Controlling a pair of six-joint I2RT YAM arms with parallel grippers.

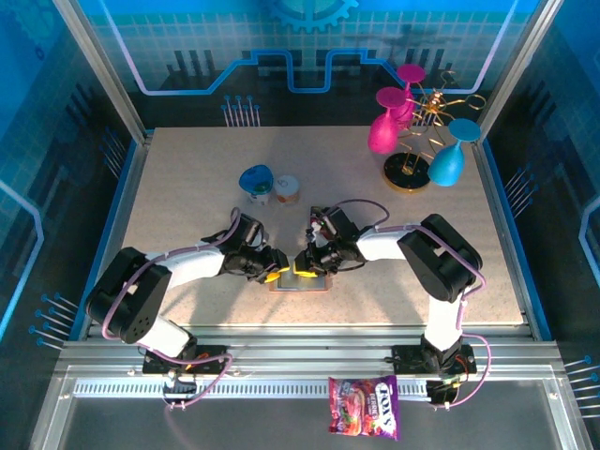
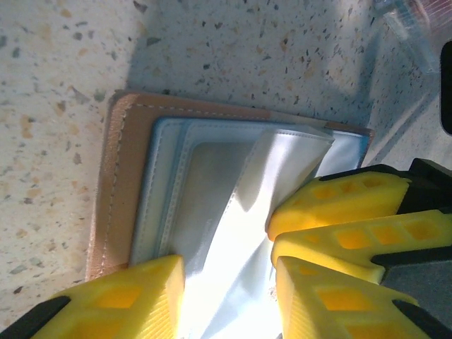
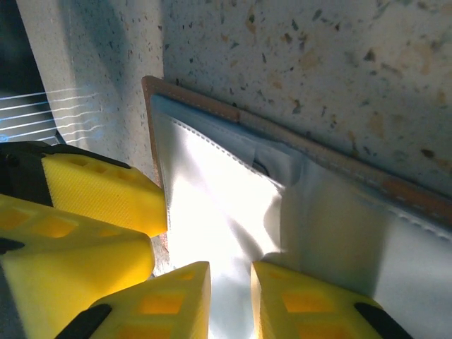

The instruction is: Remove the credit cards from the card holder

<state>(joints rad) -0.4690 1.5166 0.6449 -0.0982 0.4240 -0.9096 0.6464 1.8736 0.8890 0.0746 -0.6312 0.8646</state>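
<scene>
The card holder (image 1: 319,282) lies flat and open on the table between the two arms, its brown stitched leather edge (image 2: 120,183) framing pale grey-blue inner sleeves (image 3: 212,191). My left gripper (image 1: 275,274) and right gripper (image 1: 305,269) meet tip to tip over it. The left gripper (image 2: 229,282) stands open, a shiny sleeve running through the wide gap. The right gripper (image 3: 229,272) has its jaws a narrow gap apart over a creased sleeve flap. Its fingers (image 2: 339,201) show beside the left ones. The credit cards are hidden.
Two small cups (image 1: 270,186) stand behind the grippers. A gold stand with pink and blue glasses (image 1: 412,141) is at the back right. A candy bag (image 1: 364,419) lies on the front rail. A clear plastic piece (image 2: 409,28) lies near the holder.
</scene>
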